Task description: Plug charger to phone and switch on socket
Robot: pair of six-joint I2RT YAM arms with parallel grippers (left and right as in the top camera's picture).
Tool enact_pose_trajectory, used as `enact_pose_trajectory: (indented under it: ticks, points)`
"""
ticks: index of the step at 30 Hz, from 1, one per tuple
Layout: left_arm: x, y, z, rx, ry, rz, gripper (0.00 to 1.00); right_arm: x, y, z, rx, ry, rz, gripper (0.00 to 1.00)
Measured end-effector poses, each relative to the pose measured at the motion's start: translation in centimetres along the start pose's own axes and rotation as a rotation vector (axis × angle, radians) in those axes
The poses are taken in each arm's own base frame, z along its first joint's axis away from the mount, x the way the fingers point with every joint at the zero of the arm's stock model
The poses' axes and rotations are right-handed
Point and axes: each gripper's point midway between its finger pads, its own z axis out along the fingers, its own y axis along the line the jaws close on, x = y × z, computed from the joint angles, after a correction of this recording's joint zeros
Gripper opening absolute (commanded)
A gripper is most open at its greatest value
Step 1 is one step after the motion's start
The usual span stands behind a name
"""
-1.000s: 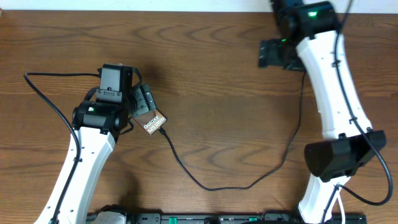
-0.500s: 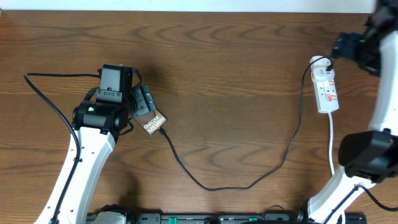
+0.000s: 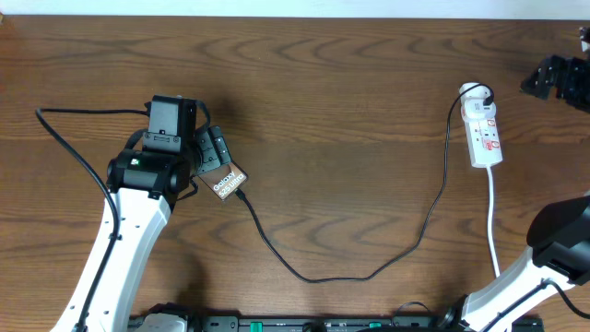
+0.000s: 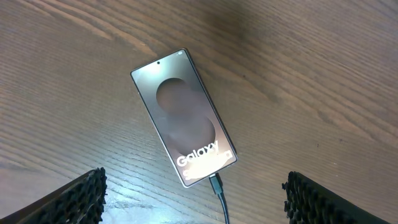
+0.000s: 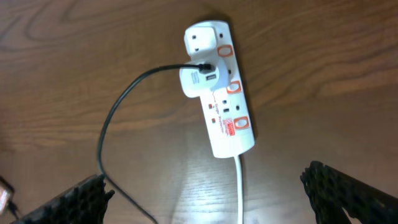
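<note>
On the far left of the overhead view, your left arm (image 3: 124,240) reaches up from the bottom of the frame. Its left pincer (image 3: 210,146) hangs over the upper end of the phone (image 3: 229,179). Your left wrist camera puts that pincer's fingertips (image 4: 84,199) in the two bottom corners. They are spread wide apart, with only bare tabletop (image 4: 323,74) and a bit of wire between them.

The phone lies flat and face up, slanted across the wood grain, and neither finger touches it. Its white "Galaxy" lettering sits at the lower end, where the slim tip of the charger (image 3: 313,275) is seated in the bottom edge.

From there the black cable sags in a long loop across the middle of the tabletop. It then climbs on the right to the socket (image 3: 483,136), which lies flat near the right side.

Your right wrist camera shows the cable ending in a white adapter (image 5: 198,81) pushed into the strip's second outlet. Red switch marks sit beside the outlets, but you cannot tell from here whether any is on. A white cord (image 3: 493,221) leaves the socket's lower end toward the bottom of the frame.

At the extreme right, the right pincer (image 3: 555,78) is above and to the right of the socket, well apart from it. Its tips are spread wide in the wrist view and hold nothing.
</note>
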Motion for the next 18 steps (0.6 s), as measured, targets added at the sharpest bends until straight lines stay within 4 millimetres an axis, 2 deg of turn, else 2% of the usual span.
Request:
enact_pose_trajectory:
  ticks: [1,2,5,9,13,18]
  points:
    - [0.0,0.0,0.0,0.000,0.000,0.000,0.89,0.0,-0.2,0.4,-0.003,0.000,-0.004,0.95]
    - [0.0,0.0,0.0,0.000,0.000,0.000,0.89,0.1,-0.4,1.0,-0.007,0.003,-0.008,0.99]
    - [0.0,0.0,0.0,0.000,0.000,0.000,0.89,0.4,-1.0,3.2,-0.016,0.012,-0.007,0.99]
    - [0.0,0.0,0.0,0.000,0.000,0.000,0.89,2.0,-1.8,6.2,-0.028,0.054,0.016,0.99]
    - [0.0,0.0,0.0,0.000,0.000,0.000,0.89,3.3,-2.3,8.4,-0.037,0.084,0.058,0.99]
    - [0.0,0.0,0.0,0.000,0.000,0.000,0.90,3.7,-2.4,10.1,-0.062,0.074,0.075,0.99]
